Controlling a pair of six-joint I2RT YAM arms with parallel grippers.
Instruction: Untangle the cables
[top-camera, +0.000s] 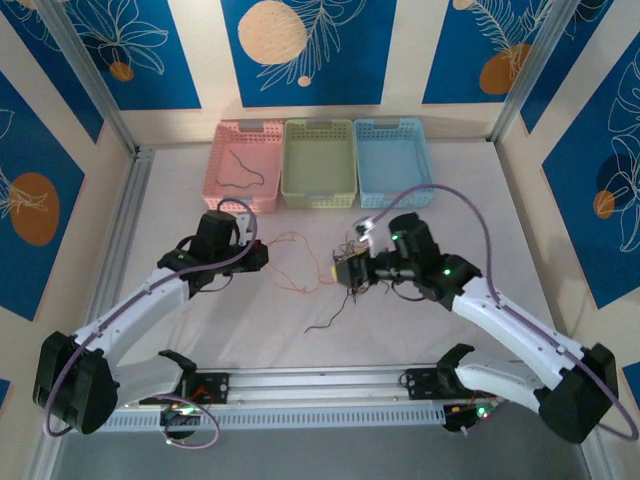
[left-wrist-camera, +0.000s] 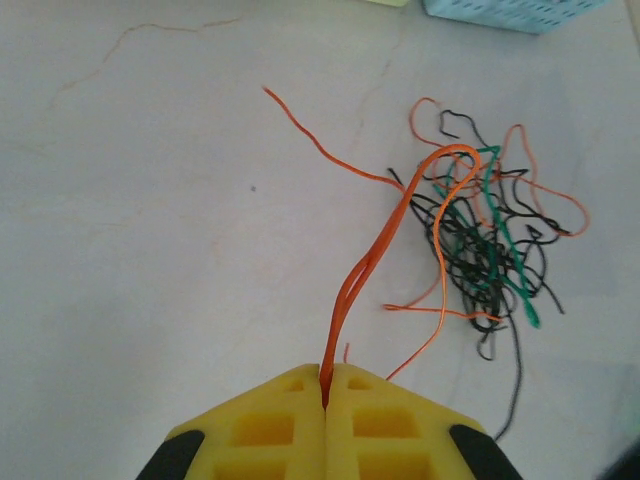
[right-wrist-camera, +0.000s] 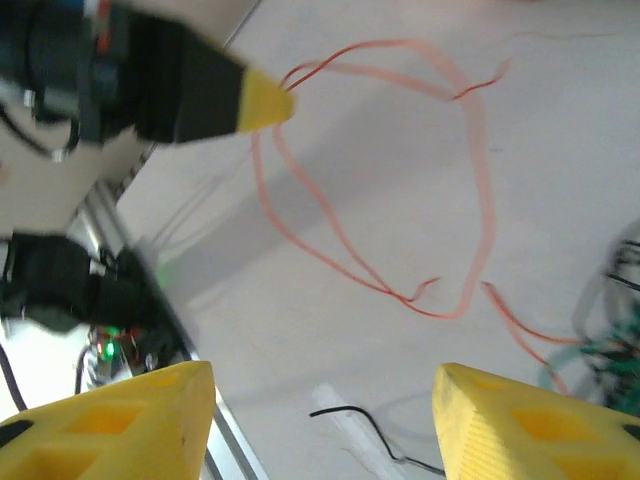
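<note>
The left fingers (left-wrist-camera: 290, 425), lower centre, are pinched shut on an orange cable (left-wrist-camera: 372, 255). The right fingers (right-wrist-camera: 140, 425) are spread apart, gripping nothing. The tangled cables (left-wrist-camera: 480, 240) lie centre-right on the white table (left-wrist-camera: 150, 250).

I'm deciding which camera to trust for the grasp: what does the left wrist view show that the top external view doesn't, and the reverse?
The left wrist view adds: the left gripper shut on a doubled orange cable, and the tangle resolved into black, green and orange strands. The top external view adds: the right gripper at the tangle, and a dark cable lying in the pink basket. Both share: the orange cable running from the left gripper to the tangle, and the blue basket.
</note>
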